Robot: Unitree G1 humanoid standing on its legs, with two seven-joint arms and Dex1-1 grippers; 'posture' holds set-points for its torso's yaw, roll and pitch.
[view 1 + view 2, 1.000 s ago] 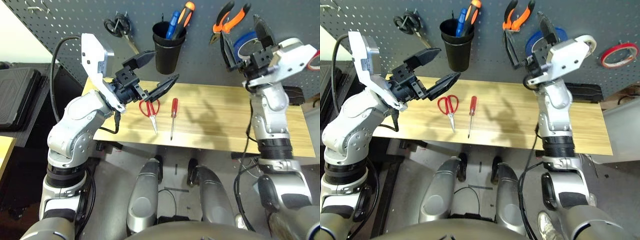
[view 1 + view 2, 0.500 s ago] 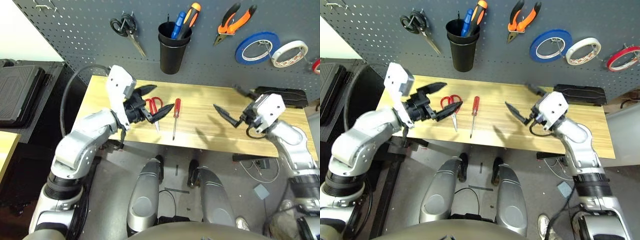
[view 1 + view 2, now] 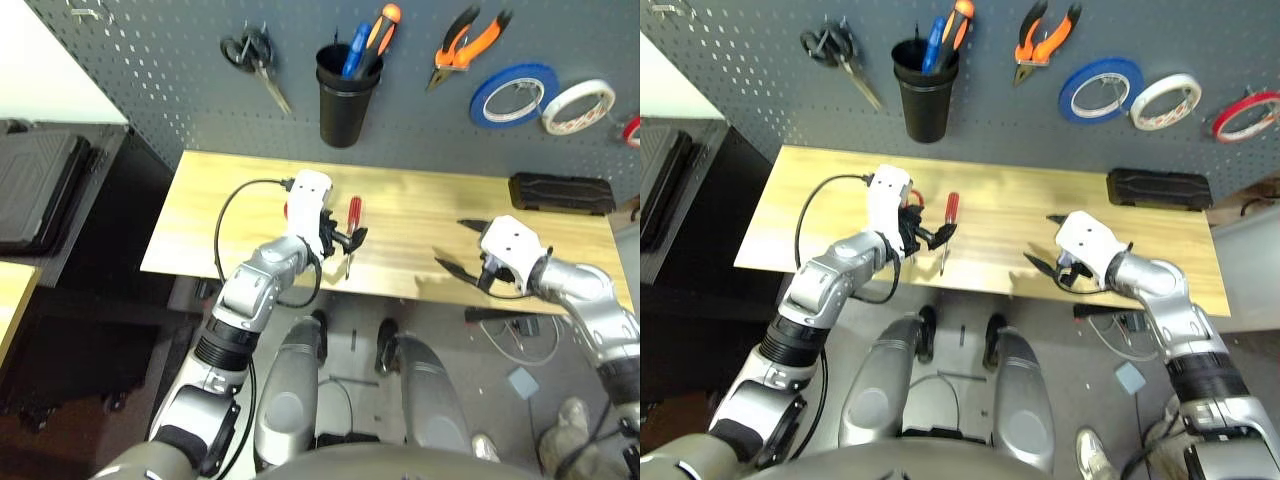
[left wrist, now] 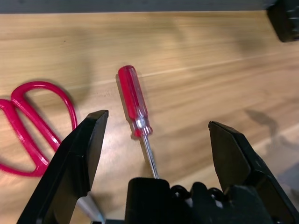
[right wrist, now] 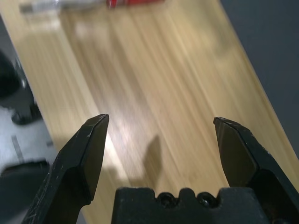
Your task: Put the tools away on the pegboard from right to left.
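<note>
The red-handled screwdriver lies on the bench, framed between the spread fingers of the left tool, which grips nothing. Just beside it lie the red-handled scissors, also not yet hung. On the pegboard the orange-and-black pliers already hang, and the red tape ring appears hung at the far right, cut off by the frame. So roughly half is done. The right tool hovers open and empty over bare bench. No legible writing anywhere.
</note>
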